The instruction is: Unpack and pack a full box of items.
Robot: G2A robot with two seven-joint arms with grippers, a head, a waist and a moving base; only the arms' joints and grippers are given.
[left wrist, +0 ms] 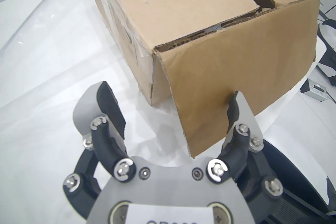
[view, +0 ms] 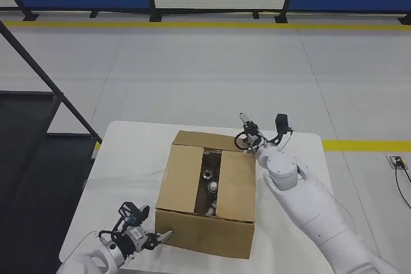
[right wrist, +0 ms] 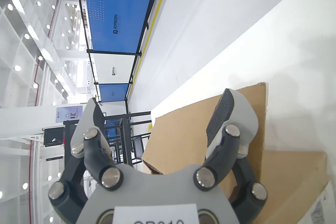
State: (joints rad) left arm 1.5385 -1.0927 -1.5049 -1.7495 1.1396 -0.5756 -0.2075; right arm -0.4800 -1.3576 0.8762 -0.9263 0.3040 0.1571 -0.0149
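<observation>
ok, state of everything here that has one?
box: upright, long top flaps folded down, gap left between them
items: inside the box, seen through the gap
left gripper: open, empty, at the box's near corner
right gripper: open, empty, at the box's far corner

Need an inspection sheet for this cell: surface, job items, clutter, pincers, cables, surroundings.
Surface: white table, clear plastic film over it.
Job's things: brown cardboard box, top flaps ajar; small items in the gap.
Clutter: nothing seen.
Pincers: left pincer open at the box's near corner; right pincer open at its far corner.
Cables: black cable on the floor beside the table.
Surroundings: blue and white panels, yellow floor line.
</observation>
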